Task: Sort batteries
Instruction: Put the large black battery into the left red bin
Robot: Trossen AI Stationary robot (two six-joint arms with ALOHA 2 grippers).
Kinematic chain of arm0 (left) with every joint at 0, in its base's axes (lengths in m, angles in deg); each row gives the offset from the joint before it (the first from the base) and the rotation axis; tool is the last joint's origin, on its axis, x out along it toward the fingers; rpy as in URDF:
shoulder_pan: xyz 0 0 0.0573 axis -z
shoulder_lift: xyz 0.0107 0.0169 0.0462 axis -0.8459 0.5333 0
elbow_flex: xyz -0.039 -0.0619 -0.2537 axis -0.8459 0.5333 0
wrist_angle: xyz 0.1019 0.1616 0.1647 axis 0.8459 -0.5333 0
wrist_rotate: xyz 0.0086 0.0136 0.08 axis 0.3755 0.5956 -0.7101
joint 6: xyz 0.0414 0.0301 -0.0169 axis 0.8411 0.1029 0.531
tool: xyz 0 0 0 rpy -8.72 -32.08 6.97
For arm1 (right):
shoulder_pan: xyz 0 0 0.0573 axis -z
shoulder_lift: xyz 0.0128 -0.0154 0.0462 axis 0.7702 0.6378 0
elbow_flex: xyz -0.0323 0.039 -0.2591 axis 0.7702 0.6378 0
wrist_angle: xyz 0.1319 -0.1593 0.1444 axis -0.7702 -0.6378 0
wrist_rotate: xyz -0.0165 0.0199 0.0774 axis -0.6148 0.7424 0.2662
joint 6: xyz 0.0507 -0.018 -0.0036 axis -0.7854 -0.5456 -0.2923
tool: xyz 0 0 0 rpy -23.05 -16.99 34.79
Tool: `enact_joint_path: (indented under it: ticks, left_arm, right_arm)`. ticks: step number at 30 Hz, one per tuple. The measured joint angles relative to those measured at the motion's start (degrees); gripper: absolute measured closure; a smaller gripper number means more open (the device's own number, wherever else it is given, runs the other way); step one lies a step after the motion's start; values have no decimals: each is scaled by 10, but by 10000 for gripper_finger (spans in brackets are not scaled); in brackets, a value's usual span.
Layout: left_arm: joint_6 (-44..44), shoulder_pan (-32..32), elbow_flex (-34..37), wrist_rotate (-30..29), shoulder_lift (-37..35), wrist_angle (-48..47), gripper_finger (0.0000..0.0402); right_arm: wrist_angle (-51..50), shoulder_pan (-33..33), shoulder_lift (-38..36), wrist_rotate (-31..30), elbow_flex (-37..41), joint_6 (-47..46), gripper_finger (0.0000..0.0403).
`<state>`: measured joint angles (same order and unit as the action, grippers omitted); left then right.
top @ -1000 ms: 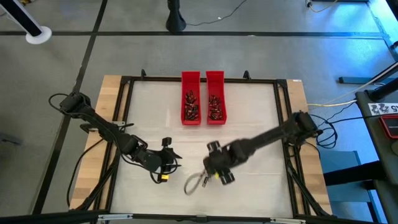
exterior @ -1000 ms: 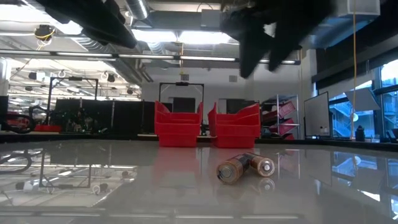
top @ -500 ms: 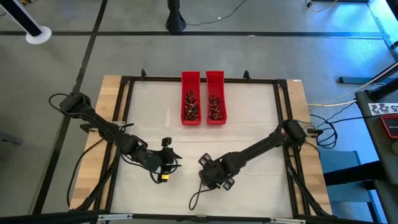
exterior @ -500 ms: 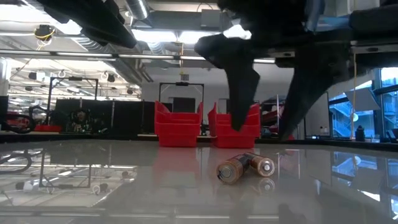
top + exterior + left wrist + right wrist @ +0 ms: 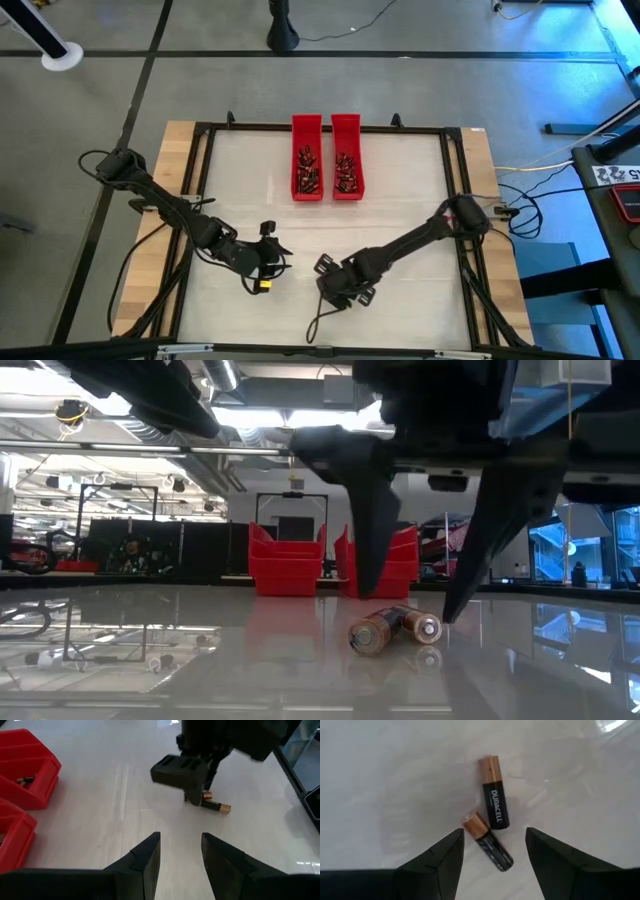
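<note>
The glossy white table (image 5: pixel 400 190) carries two red trays (image 5: pixel 326 158) at twelve o'clock and two loose batteries (image 5: pixel 492 827) touching at six o'clock.

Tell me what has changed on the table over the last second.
The right gripper swung toward the near edge and came down; its open fingers now straddle the two loose batteries, not yet gripping them. The batteries haven't moved. The left gripper stayed parked, open and empty, and the two red trays with their batteries are unchanged.
</note>
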<state>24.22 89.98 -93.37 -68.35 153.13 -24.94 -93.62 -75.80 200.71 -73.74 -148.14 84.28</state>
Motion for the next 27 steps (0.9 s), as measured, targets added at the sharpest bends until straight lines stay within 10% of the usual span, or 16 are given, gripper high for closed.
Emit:
enact_joint_path:
  ticks: [8,16,27]
  left_arm:
    - [-3,0,0,0,0,1,269]
    - [-3,0,0,0,0,0,269]
    - [-4,0,0,0,0,0,269]
  right_arm:
    - [-26,30,18,30,-2,-23,217]
    - [-34,37,23,65,-2,-48,367]
    - [-70,37,21,44,-2,-139,367]
